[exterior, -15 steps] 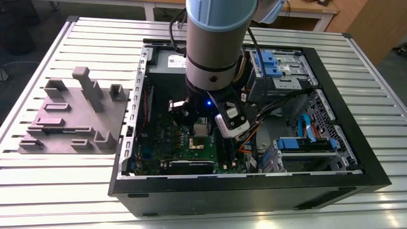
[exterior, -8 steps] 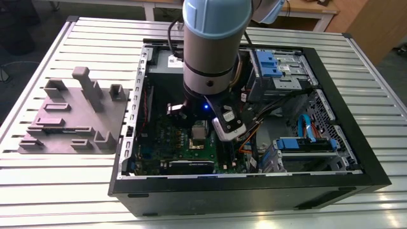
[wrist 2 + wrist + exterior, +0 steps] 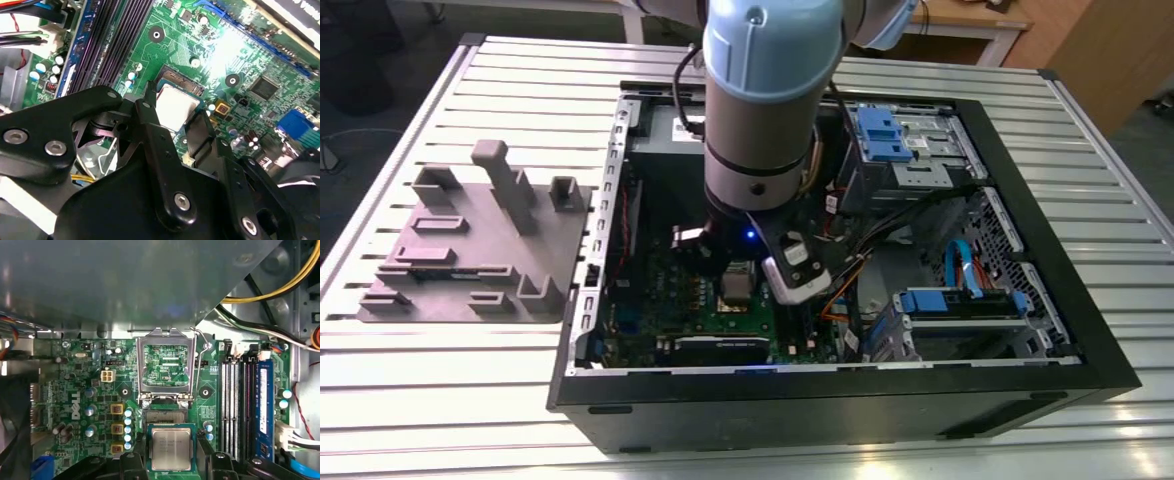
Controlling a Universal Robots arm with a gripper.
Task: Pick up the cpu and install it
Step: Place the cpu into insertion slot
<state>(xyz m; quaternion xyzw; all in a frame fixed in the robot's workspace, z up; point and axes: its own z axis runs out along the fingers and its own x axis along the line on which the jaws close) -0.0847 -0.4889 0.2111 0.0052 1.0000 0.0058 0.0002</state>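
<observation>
The cpu (image 3: 171,449), a small square chip with a shiny silver top and green edge, hangs just over the motherboard socket (image 3: 165,416), whose pin field shows past one edge of it. My gripper (image 3: 171,462) is shut on the cpu, one black finger (image 3: 140,460) on each side. In the second wrist view the cpu (image 3: 175,105) sits between the fingertips (image 3: 149,107) of the gripper (image 3: 175,120). The metal socket frame (image 3: 167,362) stands swung open beside the socket. In the exterior view the arm (image 3: 761,100) reaches down into the open computer case.
The case wall (image 3: 841,385) rings the motherboard. RAM slots (image 3: 235,405) run close beside the socket. Yellow and black cables (image 3: 280,287) and blue drive bays (image 3: 901,135) lie on the exterior view's right. A grey fixture block (image 3: 474,250) sits on the table at the left.
</observation>
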